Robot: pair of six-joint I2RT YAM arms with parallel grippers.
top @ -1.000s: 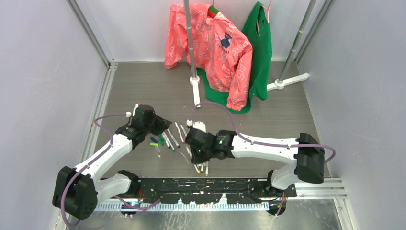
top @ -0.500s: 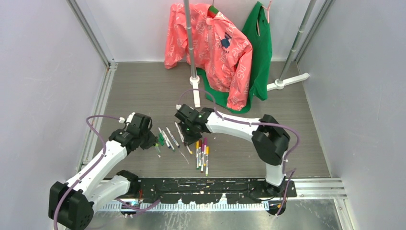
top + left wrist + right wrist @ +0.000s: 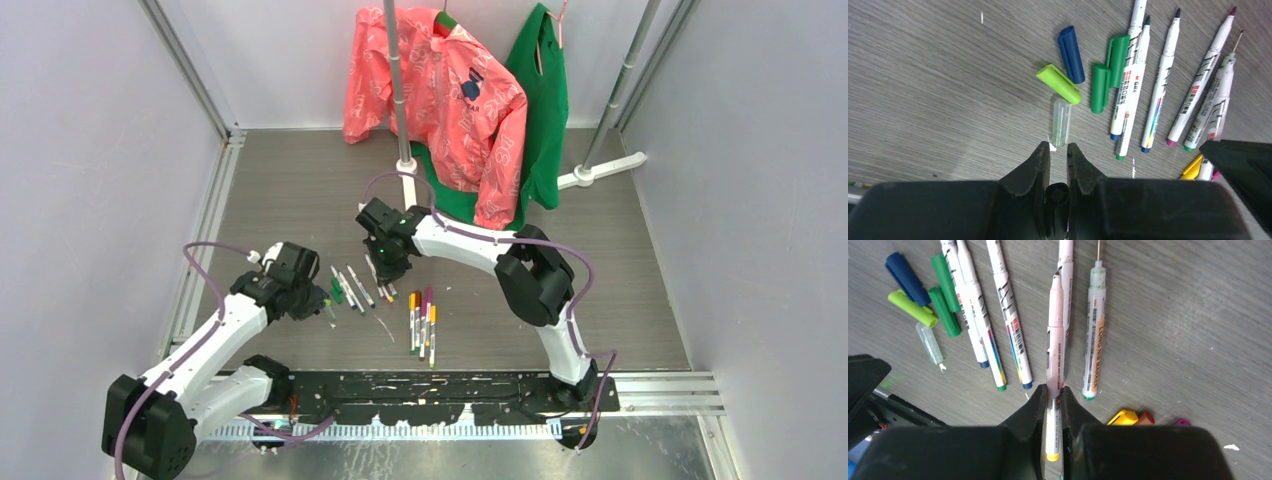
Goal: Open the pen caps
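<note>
Pens [image 3: 1160,85] and loose pen caps [image 3: 1071,55] clustered left of centre on the worktop [image 3: 600,290], toward its near edge. Could scatter them by lowering the right tool [image 3: 1053,392], clamped on a yellow-ended pen [image 3: 1055,340]; could drop the dark cap [image 3: 1056,194] pinched in the near-shut left tool [image 3: 1057,147].

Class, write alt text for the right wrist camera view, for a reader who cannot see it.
The right gripper is clamped on a white pen with a yellow end, its bare tip pointing away over a grey table. Several more uncapped pens lie alongside, and loose blue, green and clear caps lie at the upper left.
</note>
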